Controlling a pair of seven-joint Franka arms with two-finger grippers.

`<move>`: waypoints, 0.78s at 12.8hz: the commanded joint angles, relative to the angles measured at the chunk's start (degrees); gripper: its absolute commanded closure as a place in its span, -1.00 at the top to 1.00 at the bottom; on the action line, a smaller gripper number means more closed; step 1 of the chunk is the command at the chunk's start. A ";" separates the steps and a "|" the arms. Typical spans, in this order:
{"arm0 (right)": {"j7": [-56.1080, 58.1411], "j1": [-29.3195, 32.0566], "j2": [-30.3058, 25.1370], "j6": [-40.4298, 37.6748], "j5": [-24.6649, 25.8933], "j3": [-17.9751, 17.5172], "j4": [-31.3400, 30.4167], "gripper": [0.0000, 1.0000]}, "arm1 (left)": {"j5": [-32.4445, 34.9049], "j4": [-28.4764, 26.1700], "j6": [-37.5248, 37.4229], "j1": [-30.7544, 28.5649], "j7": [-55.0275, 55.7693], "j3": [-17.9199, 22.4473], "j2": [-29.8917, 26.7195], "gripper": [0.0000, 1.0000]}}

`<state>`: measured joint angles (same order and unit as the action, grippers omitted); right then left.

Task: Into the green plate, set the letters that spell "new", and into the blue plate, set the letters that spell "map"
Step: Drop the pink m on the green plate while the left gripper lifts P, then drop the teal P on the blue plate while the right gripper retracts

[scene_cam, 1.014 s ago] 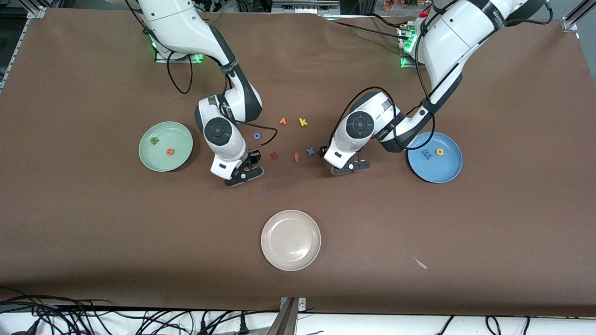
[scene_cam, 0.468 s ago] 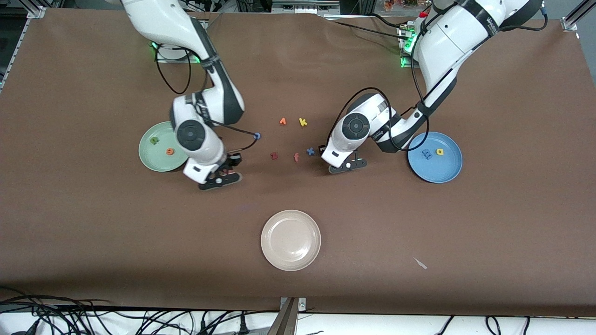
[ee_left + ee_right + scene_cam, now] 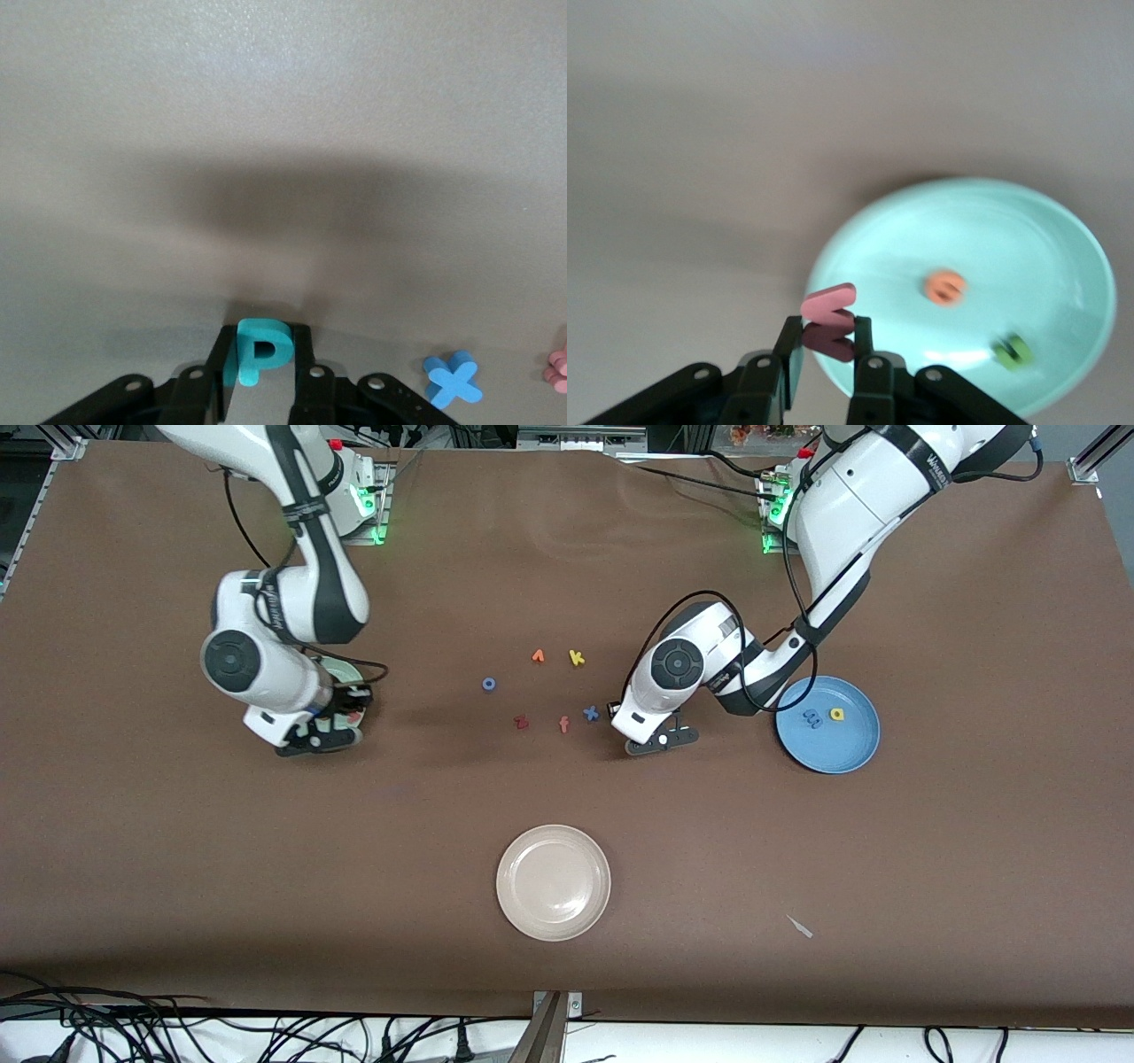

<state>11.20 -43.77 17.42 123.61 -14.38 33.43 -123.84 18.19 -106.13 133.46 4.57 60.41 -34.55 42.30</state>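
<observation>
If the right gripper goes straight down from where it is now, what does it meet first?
Most likely the green plate: the right gripper, shut on the pink "w", hangs over the plate's edge. Depth is unclear, so it could land on the rim.

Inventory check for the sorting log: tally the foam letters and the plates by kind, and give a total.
Foam letters: 12 (six loose on the table, two in the green plate, two in the blue plate, teal "p" in the left gripper, pink "w" in the right gripper)
Plates: 3 (green, blue, cream-white plate)
Total: 15
</observation>
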 commanded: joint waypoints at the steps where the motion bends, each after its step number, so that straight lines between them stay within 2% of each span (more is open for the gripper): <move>1: 4.78 -0.62 -2.57 3.90 0.76 2.25 -6.84 -0.92 | 1.94 -0.22 0.05 0.44 1.64 0.27 0.33 -0.63; 2: 5.57 -0.53 -2.13 7.75 0.76 2.43 -9.64 -0.90 | 1.68 -0.05 -0.65 -0.34 1.65 0.10 -0.28 -0.77; 3: 6.02 -0.53 -1.95 11.79 0.76 2.43 -12.62 -0.84 | 1.42 0.57 -3.62 -0.61 1.38 0.01 -2.03 -0.77; 4: 6.02 -0.62 -1.52 13.92 0.76 2.34 -14.05 -0.40 | 1.15 1.27 -7.39 -1.31 0.77 -0.16 -4.57 -0.77; 5: 6.28 -0.62 -1.60 14.12 0.76 2.34 -14.58 0.25 | 0.45 1.45 -11.08 -2.97 0.51 -1.30 -7.03 -0.77; 6: 6.37 -0.53 -1.69 13.94 0.76 2.43 -14.50 0.67 | -0.07 1.45 -13.55 -6.03 -0.28 -3.22 -9.06 -0.77; 7: 6.37 -0.62 -2.30 13.77 0.67 2.52 -14.15 1.00 | -0.25 1.54 -15.93 -10.32 -2.90 -6.20 -10.12 -0.77; 10: 5.84 -0.62 -6.78 13.24 0.76 2.25 -12.49 1.00 | -0.78 2.06 -28.29 -26.40 -13.17 -17.09 -10.57 -0.77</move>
<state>16.76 -44.15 14.90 137.10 -14.38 35.51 -136.65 18.11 -103.04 110.98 -12.73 53.79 -45.81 32.44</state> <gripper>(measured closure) 0.273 0.709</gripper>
